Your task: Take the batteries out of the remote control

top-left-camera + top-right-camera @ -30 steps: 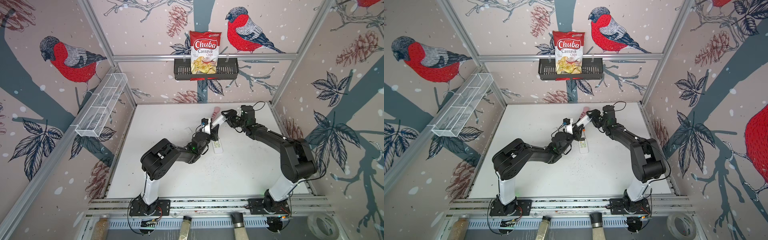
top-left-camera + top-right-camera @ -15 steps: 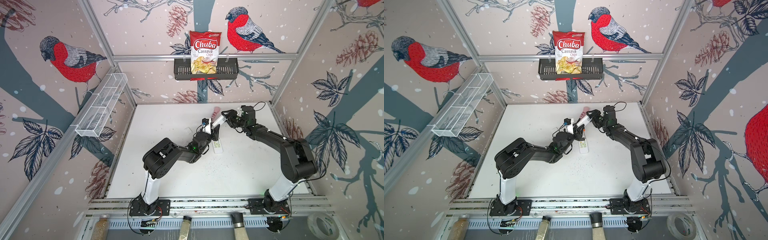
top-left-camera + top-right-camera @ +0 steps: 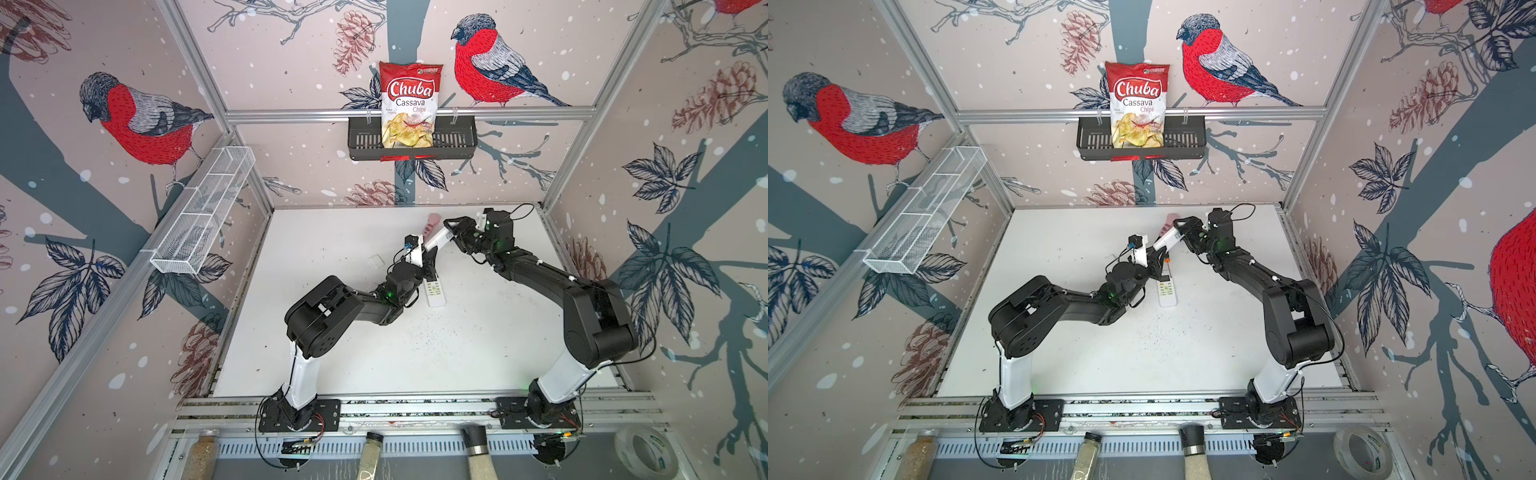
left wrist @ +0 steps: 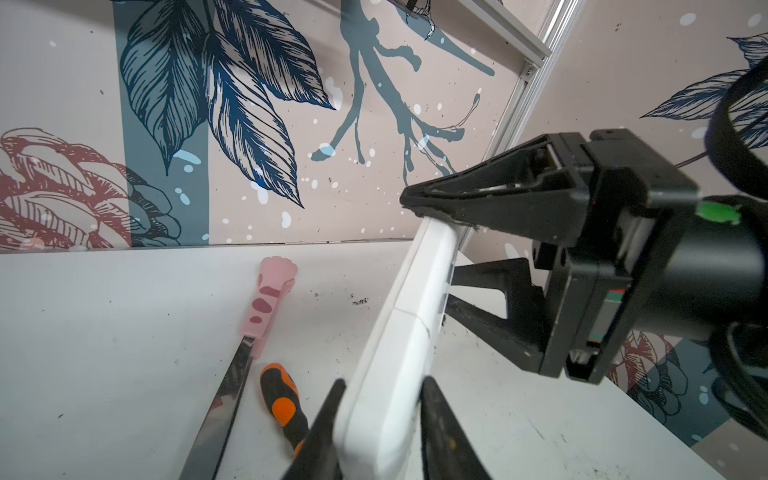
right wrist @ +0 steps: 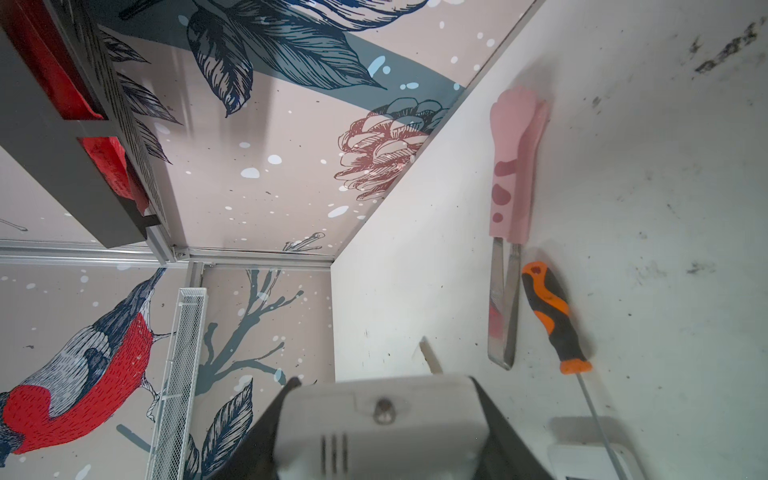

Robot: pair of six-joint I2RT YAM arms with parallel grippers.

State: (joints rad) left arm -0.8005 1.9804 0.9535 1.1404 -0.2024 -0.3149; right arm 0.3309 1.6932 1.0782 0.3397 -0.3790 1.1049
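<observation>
A white remote control point(image 3: 438, 240) point(image 3: 1167, 239) hangs slanted above the table's far middle, held at both ends. My right gripper point(image 5: 382, 386) is shut across the width of its upper end point(image 5: 382, 428); in the left wrist view that gripper point(image 4: 436, 245) clamps the remote's far tip. My left gripper point(image 4: 384, 386) point(image 3: 428, 254) is shut on the remote's lower end point(image 4: 386, 374), with one finger against each side. The batteries are hidden; none shows in any view.
A second white remote point(image 3: 435, 294) point(image 3: 1167, 293) lies on the table under the grippers. An orange-and-black screwdriver point(image 4: 282, 403) point(image 5: 552, 316) and pink-handled metal tongs point(image 4: 270, 299) point(image 5: 513, 174) lie beside it. A small white flat piece point(image 3: 376, 261) sits to the left.
The left arm's elbow has edged slightly to the right. The remote stays aloft between both grippers and the right arm has shifted slightly.
</observation>
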